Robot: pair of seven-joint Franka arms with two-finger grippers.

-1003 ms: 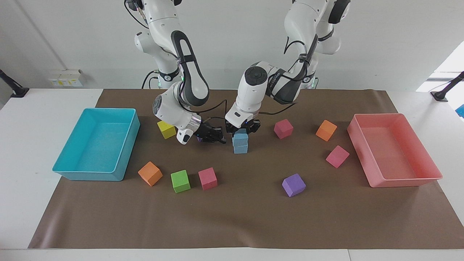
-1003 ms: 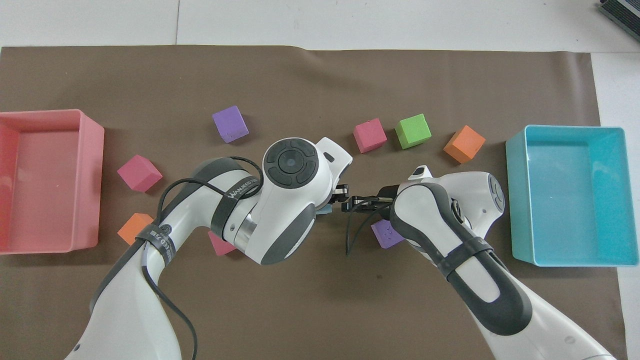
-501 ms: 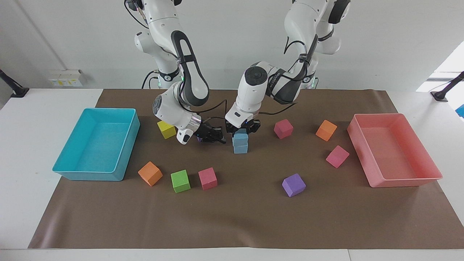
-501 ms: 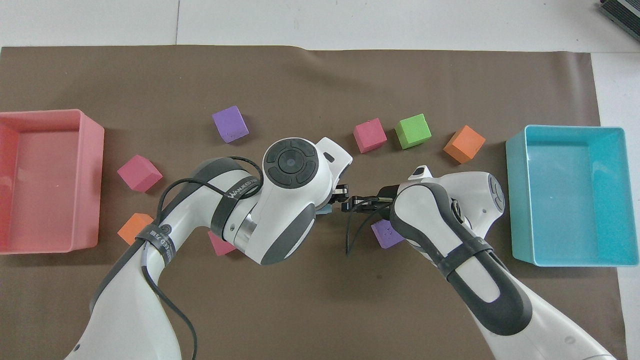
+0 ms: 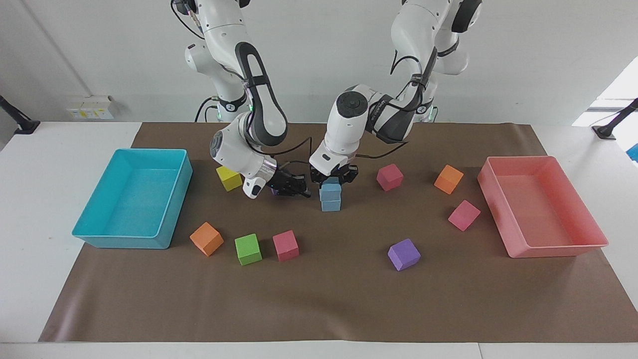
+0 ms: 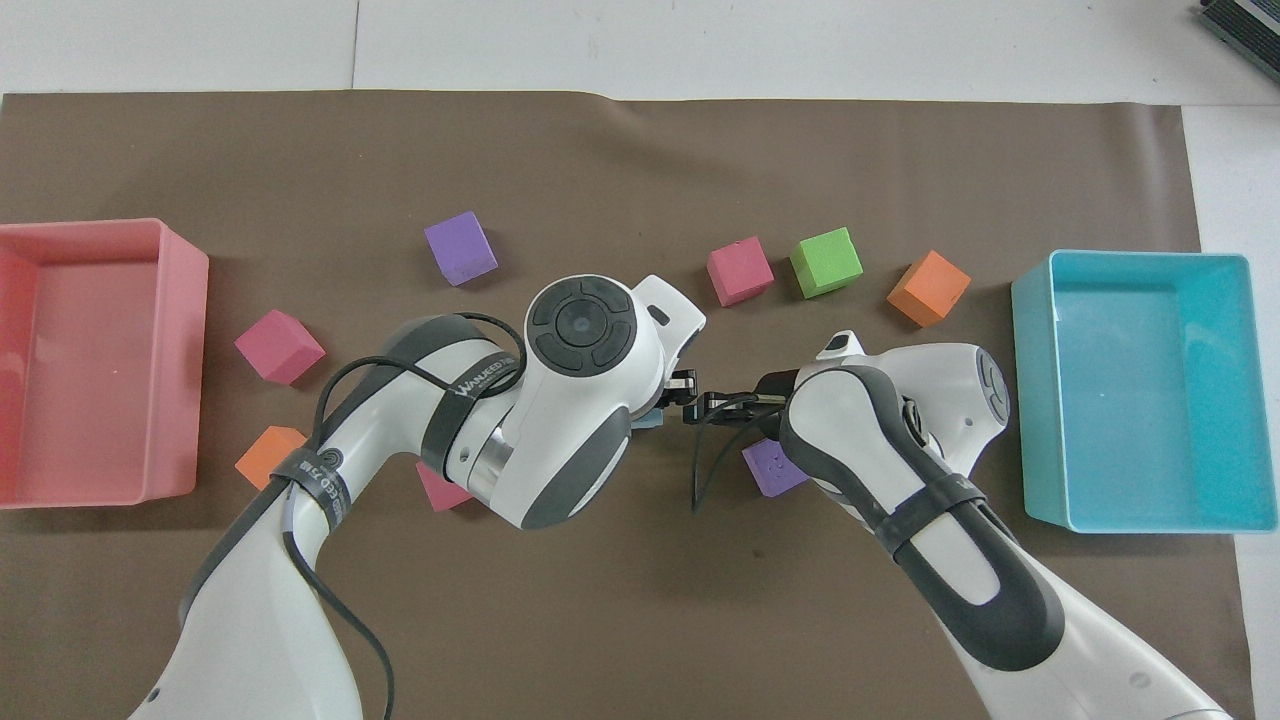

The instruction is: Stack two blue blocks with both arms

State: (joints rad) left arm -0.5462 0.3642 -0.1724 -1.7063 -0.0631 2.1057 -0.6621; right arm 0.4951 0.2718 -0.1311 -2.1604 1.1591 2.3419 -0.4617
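Observation:
Two blue blocks stand stacked at the middle of the brown mat, the upper blue block (image 5: 330, 190) squarely on the lower blue block (image 5: 330, 205). My left gripper (image 5: 331, 182) comes straight down onto the stack and is shut on the upper block. In the overhead view the left wrist covers the stack, and only a sliver of blue block (image 6: 648, 421) shows. My right gripper (image 5: 302, 192) hangs low beside the stack, toward the right arm's end, shut and holding nothing; it shows as well from above as the right gripper (image 6: 703, 407).
A turquoise tray (image 5: 175, 199) stands at the right arm's end and a pink tray (image 5: 498, 219) at the left arm's end. Loose cubes lie around: yellow (image 5: 229, 178), orange (image 5: 206, 239), green (image 5: 247, 249), pink (image 5: 285, 245), purple (image 5: 403, 254), pink (image 5: 389, 177).

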